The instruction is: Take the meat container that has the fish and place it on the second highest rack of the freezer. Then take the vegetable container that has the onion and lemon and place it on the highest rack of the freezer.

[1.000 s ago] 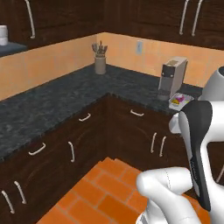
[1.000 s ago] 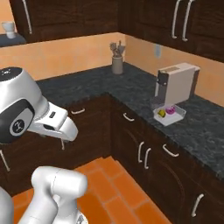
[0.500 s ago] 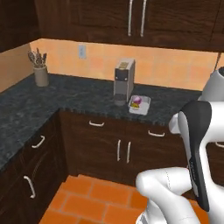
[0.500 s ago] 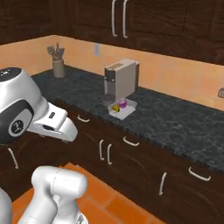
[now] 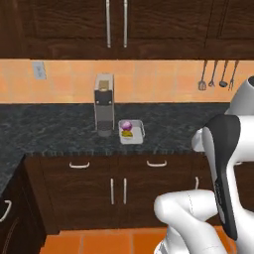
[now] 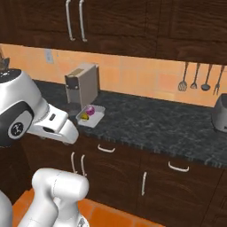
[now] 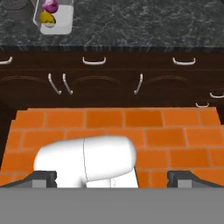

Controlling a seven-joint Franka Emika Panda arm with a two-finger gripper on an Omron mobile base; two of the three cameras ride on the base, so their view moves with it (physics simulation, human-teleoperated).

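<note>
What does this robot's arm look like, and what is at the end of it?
The arm is smooth, glossy white, made of rounded tube-like segments. One segment carries a long dark grey panel, and a rounded joint cap in the right base view bears a small black circular mark. No loose cables show. The gripper ends in two small dark grey, blocky fingertips.

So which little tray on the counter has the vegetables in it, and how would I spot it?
Find the dark speckled counter under the orange wall, then the tall grey coffee machine standing on it. Right beside the machine sits the vegetable container, a shallow pale tray. It holds a purple onion and a yellow lemon.
</note>
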